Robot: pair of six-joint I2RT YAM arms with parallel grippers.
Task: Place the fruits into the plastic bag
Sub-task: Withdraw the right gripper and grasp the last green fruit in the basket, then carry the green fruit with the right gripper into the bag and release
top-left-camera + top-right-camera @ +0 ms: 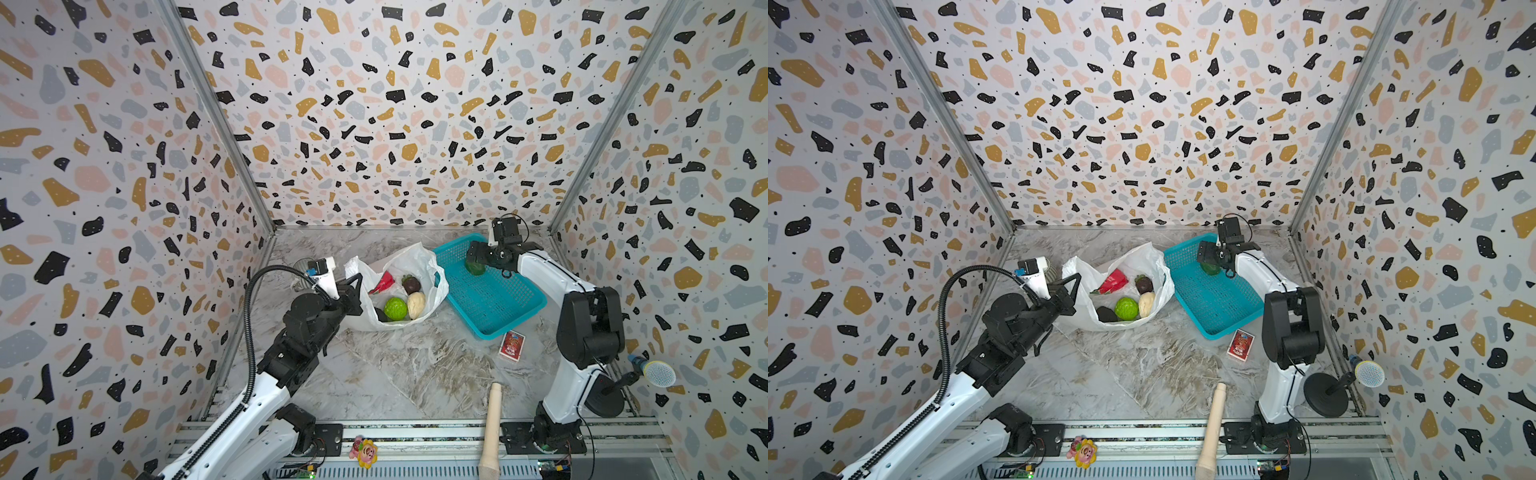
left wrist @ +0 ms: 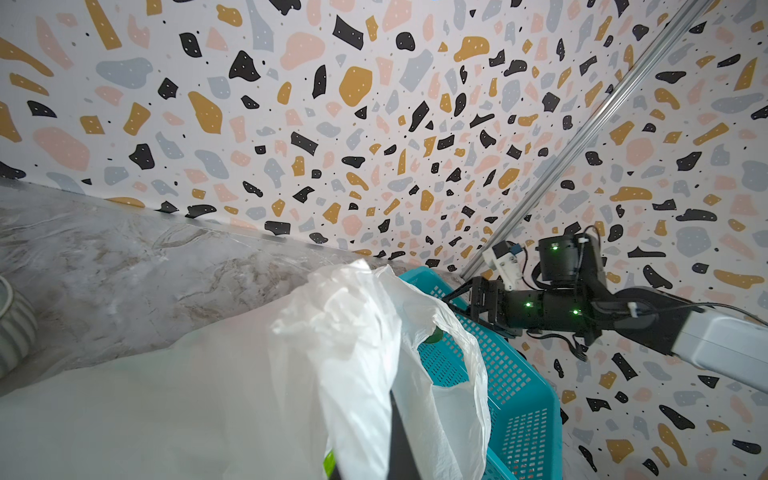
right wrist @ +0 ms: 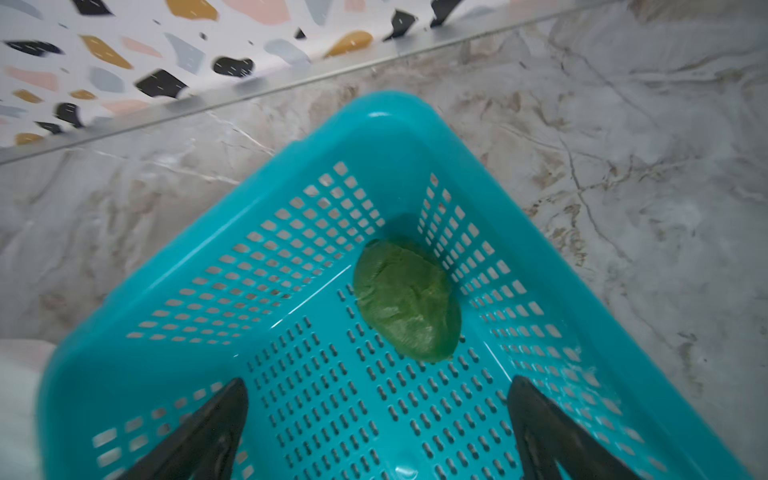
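The left gripper (image 1: 356,286), fingers clamped on the plastic bag (image 1: 417,259) rim, props its mouth open. The right gripper (image 3: 378,386), fingers apart, hovers over the dark green fruit (image 3: 405,303) in the teal basket (image 3: 374,108).

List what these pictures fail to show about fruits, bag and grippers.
- Left gripper fingertips: buried in the thin white translucent plastic bag in the left wrist view.
- Dark green round fruit in the teal mesh basket: mostly under the open right gripper in both top views.
- Black oval fruit: partly behind the bag's rim in both top views.
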